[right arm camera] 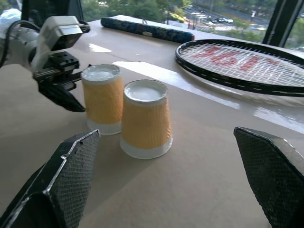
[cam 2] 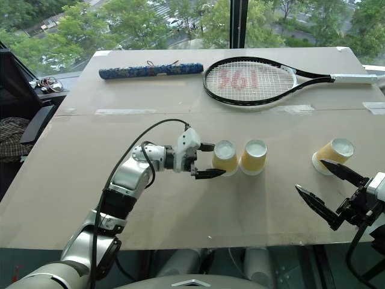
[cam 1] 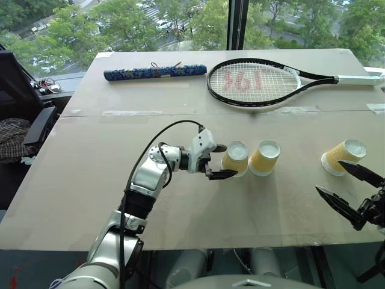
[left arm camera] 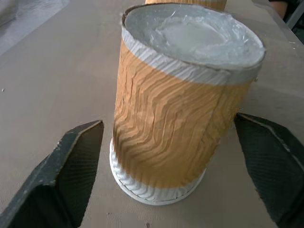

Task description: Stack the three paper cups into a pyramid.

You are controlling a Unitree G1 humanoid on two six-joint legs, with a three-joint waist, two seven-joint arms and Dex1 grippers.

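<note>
Two paper cups stand upside down, side by side, in the middle of the table: the left cup [cam 1: 236, 158] and the middle cup [cam 1: 264, 158]. My left gripper [cam 1: 227, 161] is open with a finger on each side of the left cup [left arm camera: 175, 109], and a small gap shows on both sides. The third cup [cam 1: 343, 156] sits apart at the right, leaning in the picture; whether it stands or lies is unclear. Just in front of it, my right gripper [cam 1: 329, 176] is open and holds nothing. The right wrist view shows both standing cups and the left gripper [right arm camera: 61, 80] beside them.
A black tennis racket [cam 1: 255, 83] lies at the back of the table [cam 1: 78, 198], its handle pointing right. A blue rolled bundle [cam 1: 154, 72] lies to its left. A dark chair [cam 1: 24, 120] stands off the table's left edge. Windows are behind.
</note>
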